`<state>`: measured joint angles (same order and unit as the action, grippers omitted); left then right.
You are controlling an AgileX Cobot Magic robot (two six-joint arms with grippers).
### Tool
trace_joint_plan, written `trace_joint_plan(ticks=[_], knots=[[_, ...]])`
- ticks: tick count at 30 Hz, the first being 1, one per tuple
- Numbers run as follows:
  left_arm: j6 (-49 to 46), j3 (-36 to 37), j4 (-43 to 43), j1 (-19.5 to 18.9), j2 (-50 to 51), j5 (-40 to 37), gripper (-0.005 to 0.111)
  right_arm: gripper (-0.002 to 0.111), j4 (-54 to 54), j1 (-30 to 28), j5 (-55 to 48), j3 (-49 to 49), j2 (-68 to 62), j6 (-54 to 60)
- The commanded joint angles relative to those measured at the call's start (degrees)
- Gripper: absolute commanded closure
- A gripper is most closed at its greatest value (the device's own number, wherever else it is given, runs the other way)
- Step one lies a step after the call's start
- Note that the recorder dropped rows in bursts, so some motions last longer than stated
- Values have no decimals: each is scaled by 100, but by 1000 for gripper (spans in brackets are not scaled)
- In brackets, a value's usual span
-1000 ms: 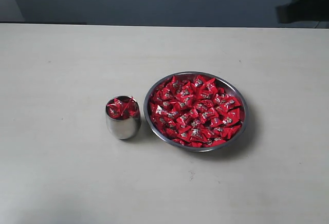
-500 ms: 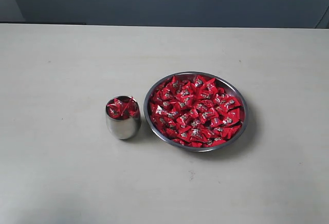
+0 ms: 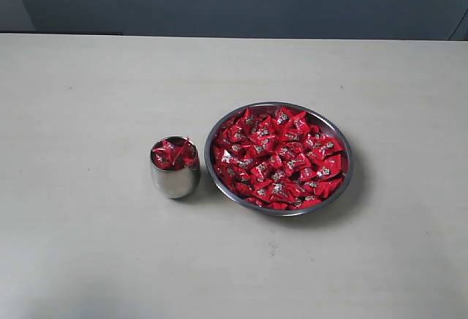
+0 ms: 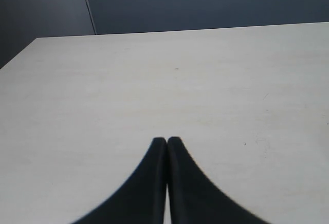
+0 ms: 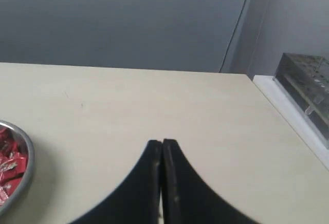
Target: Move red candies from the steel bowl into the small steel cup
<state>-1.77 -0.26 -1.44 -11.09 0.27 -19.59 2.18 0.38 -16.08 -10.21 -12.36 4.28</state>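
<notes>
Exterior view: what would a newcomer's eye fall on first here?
The heap of red candies filling the steel bowl, right of centre on the pale table, stands out first. Just left of it, the small steel cup is brimful of the same candies.

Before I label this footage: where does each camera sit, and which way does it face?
Exterior: raised, off the arms, looking down across the table at small steel cup and steel bowl of red candies; no robot part shows.
Left wrist: low over the table, facing the wall; shut left jaws show.
Right wrist: same pose; shut right jaws show; shares the steel bowl with exterior.
</notes>
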Motion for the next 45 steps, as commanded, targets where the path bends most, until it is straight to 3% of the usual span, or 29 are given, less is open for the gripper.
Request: trace_joint_plan(ticks=[1,7,15,45], knots=[[8,26,-11,38,-27,45,106,109,-14,-29,-404,35,211,13],[8,26,-11,38,-27,45,106,109,-385,-29,252,1021,988,13],[8,26,-11,38,-27,45,106,109,-385,-29,-357,1021,1204,13],[8,26,-11,38,-27,45,106,109,-385,-29,-417,1021,1236,13]])
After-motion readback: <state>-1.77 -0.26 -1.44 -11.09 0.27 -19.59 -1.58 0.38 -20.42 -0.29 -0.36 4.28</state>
